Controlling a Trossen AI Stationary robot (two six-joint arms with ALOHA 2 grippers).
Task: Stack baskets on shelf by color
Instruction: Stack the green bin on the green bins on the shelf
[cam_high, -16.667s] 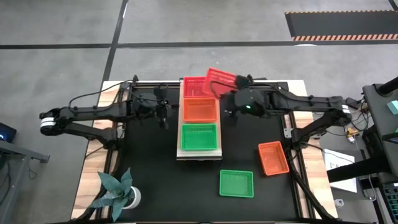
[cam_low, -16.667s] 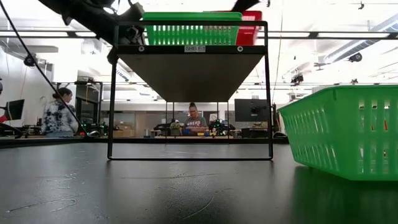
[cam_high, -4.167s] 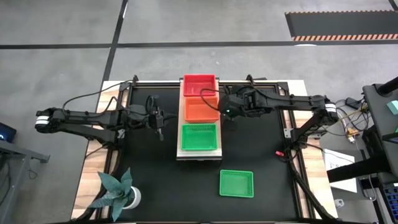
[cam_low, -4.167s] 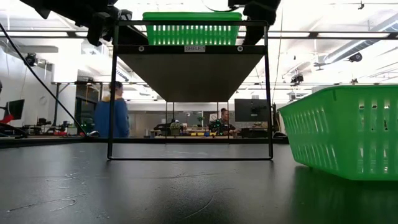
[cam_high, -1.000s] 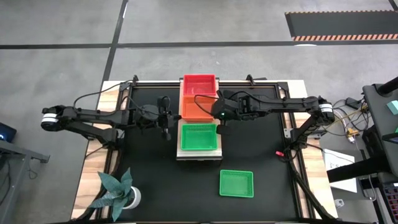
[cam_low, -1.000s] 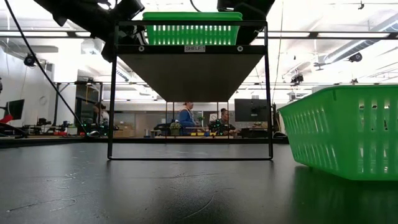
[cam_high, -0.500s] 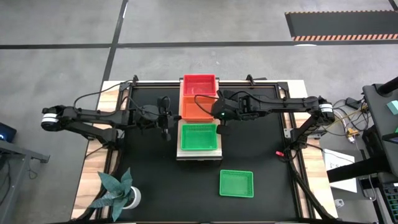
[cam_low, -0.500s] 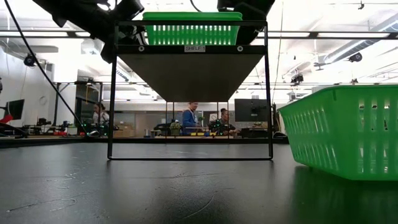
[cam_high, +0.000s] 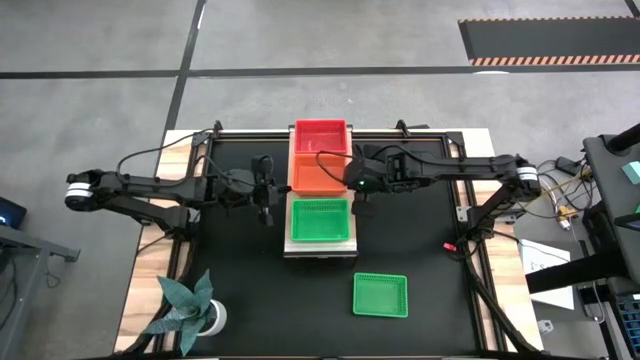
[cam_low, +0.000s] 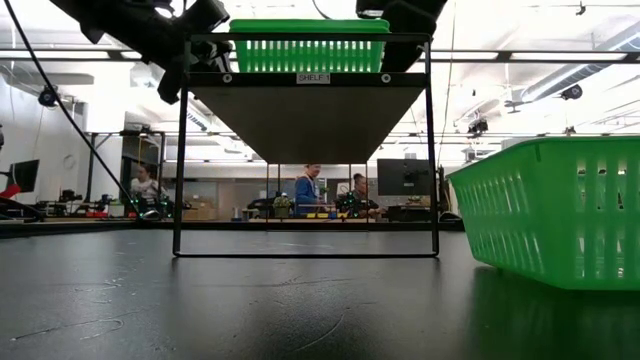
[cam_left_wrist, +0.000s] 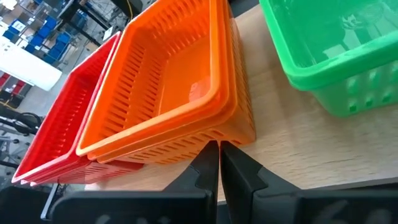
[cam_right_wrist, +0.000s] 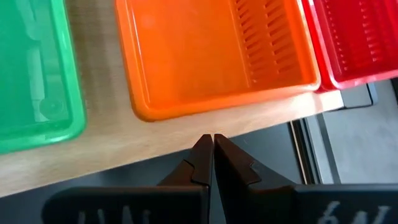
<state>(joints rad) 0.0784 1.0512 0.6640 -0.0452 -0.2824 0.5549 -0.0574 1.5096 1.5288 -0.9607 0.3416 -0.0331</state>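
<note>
One green basket (cam_high: 381, 295) lies loose on the black tabletop (cam_high: 240, 270), toward the near edge and well apart from the light-wood shelf (cam_high: 320, 244); by how things lie, it is the last to be stacked, and the coming move turns on where it sits.

Working from the left, the left gripper (cam_high: 264, 201) hangs just beside the shelf's left edge, level with the gap between the orange stack (cam_high: 319, 175) and the green stack (cam_high: 320, 219). Its fingers are pressed together and hold nothing, as the left wrist view shows, with the tips (cam_left_wrist: 219, 163) close under the orange baskets' corner.

The shelf runs lengthwise away from the near edge: red stack (cam_high: 320, 136) farthest, orange in the middle, green nearest.

On the right, the right gripper (cam_high: 359, 197) sits just off the shelf's right edge beside the orange stack, likewise closed (cam_right_wrist: 208, 155) and empty.

The loose basket lies right of the shelf's line, its long side running left to right, so the right arm looks the nearer of the two.

How many baskets each stack holds cannot be counted from above. In the low view the loose basket (cam_low: 550, 210) is cut off at the right edge, and both grippers are largely lost against the shelf frame.
</note>
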